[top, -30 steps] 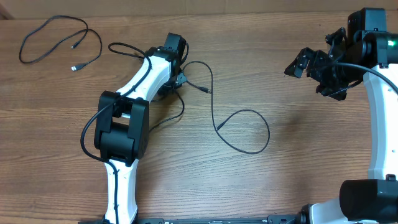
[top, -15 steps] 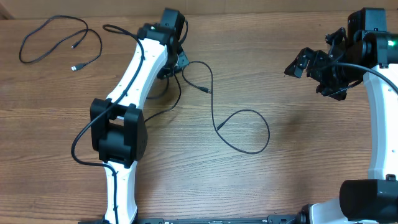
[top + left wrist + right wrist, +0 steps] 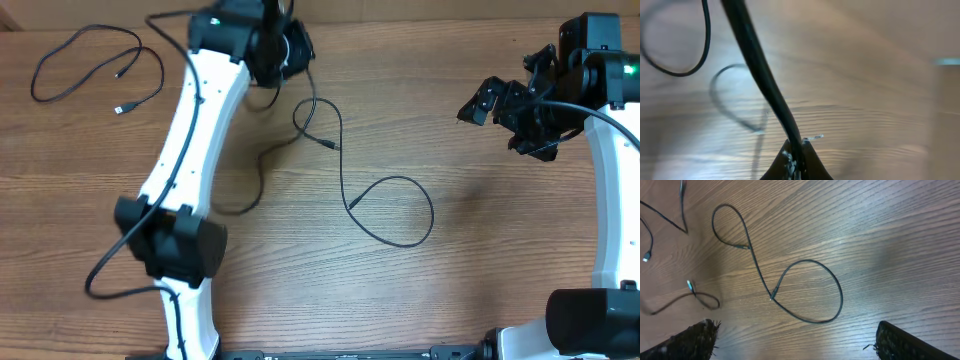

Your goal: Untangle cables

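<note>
The left gripper [image 3: 796, 159] is pinched together on a thin black cable [image 3: 762, 75], which runs from its fingertips toward the upper left of the wrist view. Overhead, this gripper sits at top centre. A looped cable [image 3: 343, 170] lies on the wooden table [image 3: 480, 260] just below it, and a third cable [image 3: 120, 108] lies upper left. The right gripper [image 3: 507, 112], jaws spread, hangs far right, well apart from all three.

The left fingers [image 3: 776, 167] pinch a black cable [image 3: 760, 75] above the blurred table [image 3: 865, 100].
</note>
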{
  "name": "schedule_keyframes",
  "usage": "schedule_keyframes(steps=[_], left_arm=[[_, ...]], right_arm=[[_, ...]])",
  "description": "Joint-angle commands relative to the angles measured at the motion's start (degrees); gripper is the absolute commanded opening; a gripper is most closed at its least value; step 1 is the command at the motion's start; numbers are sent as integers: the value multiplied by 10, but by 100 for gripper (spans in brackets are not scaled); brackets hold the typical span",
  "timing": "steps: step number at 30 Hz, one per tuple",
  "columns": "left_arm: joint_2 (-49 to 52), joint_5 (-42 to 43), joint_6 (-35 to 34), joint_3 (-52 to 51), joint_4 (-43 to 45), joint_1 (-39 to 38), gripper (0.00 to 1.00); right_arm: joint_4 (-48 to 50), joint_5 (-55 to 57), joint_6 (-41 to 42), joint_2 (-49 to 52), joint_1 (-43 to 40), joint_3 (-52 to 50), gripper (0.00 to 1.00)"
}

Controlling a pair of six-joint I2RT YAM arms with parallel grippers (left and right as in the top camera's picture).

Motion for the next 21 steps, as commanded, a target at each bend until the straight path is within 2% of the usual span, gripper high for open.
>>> schedule_keyframes(steps=[1,8,14,21], left_arm=[[-76,49,15,54,30,11,4],[-152,50,15,59,133,13,4],[-176,42,15,59,213,17,4],[-172,-52,14,58,225,46,4]], right_arm=[[2,-3,2,-7,2,1,100],[2,-3,2,-7,2,1,100],[2,-3,2,-7,2,1,100],[2,-3,2,-7,2,1,100]])
